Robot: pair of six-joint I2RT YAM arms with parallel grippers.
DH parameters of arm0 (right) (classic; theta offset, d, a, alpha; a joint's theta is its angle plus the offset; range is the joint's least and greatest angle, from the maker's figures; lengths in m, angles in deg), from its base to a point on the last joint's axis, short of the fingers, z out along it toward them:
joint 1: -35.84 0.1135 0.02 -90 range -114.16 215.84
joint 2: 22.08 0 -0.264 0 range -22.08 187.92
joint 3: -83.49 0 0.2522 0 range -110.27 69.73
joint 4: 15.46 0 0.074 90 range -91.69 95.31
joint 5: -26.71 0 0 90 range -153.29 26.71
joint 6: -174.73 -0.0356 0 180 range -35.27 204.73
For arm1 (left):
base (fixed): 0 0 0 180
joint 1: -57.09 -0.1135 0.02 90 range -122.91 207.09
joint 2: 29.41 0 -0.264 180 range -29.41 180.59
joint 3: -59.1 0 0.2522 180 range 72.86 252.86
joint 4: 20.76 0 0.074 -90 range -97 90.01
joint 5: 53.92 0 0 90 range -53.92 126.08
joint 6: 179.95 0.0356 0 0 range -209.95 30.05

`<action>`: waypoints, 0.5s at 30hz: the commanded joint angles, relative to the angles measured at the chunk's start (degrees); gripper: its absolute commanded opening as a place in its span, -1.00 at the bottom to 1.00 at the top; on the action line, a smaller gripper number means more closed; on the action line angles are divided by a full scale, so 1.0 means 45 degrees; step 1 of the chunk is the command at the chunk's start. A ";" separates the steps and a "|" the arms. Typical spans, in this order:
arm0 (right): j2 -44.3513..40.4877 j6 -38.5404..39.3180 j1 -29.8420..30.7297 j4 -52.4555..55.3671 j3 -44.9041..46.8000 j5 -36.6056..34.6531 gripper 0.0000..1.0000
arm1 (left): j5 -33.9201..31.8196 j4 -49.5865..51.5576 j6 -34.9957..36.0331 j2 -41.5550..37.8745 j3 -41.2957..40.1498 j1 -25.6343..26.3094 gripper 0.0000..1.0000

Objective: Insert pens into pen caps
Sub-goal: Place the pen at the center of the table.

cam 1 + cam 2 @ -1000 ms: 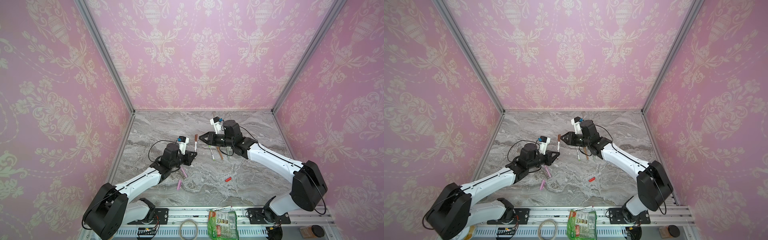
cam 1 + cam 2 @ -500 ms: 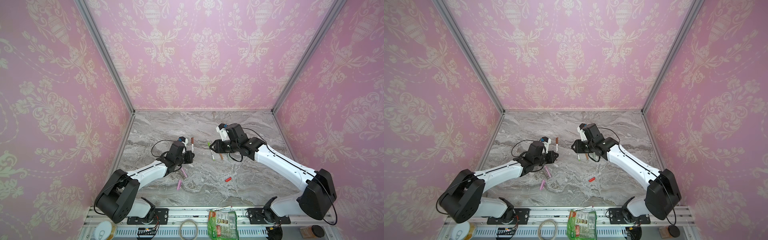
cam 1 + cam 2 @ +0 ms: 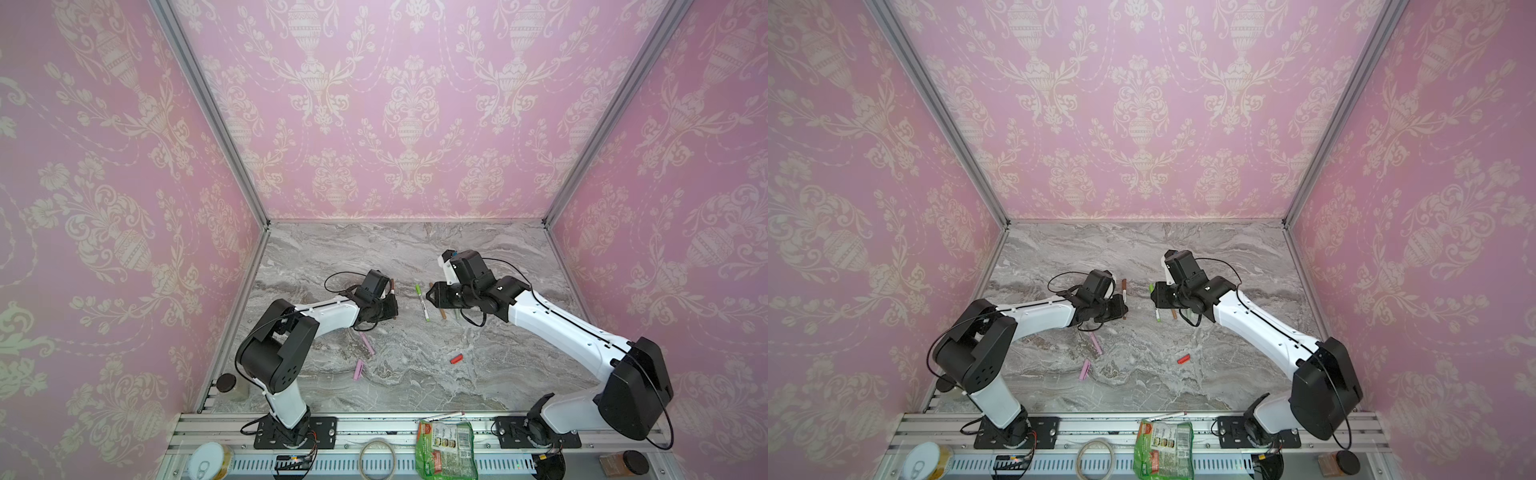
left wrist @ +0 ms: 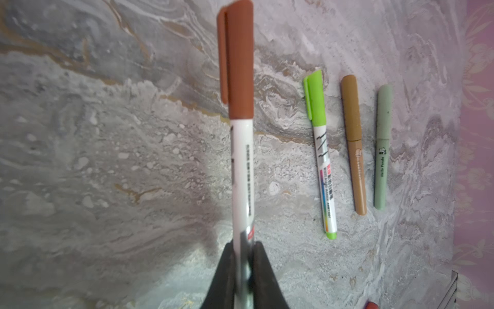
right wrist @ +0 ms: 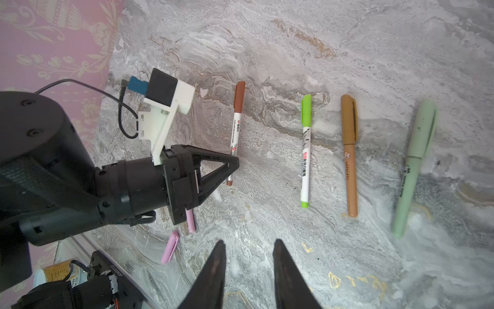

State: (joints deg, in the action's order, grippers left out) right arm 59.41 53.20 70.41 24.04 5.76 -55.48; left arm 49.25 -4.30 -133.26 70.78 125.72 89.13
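With the right gripper (image 5: 248,244) now drawn back, parted and empty, the left gripper (image 4: 243,248) clamps the white-barrelled stick pen (image 4: 242,171), its reddish-brown plastic cap (image 4: 239,61) fitted, seemingly lowering it beside three capped pens (image 4: 352,144).

Left gripper (image 4: 242,254) clamped on brown-capped white pen (image 4: 242,160). Green-capped pen (image 4: 324,171), tan pen (image 4: 354,149), pale green pen (image 4: 382,149) lie parallel on marble table (image 4: 107,160).

1. It was a robot lab test cell: pink damask wall panels (image 3: 411,104) set in aluminium posts (image 3: 208,108) enclosed a marble-patterned table (image 3: 415,386).
2. A left arm (image 3: 324,311) and a right arm (image 3: 561,328) were bolted to a slotted rail (image 3: 374,422).
3. A tape roll (image 3: 360,457) and a tin (image 3: 210,461) lay beside it.
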 commanded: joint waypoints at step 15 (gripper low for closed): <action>-0.0509 0.0047 -0.0279 -0.0754 0.0603 -0.0047 -0.37 | 0.0125 0.0787 -0.1906 0.1606 0.1479 0.0904 -0.75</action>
State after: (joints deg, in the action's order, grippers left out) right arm 59.35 53.22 69.64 21.29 7.12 -55.67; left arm 49.34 -2.81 -140.21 76.61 131.14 92.60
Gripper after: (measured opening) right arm 0.318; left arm 0.127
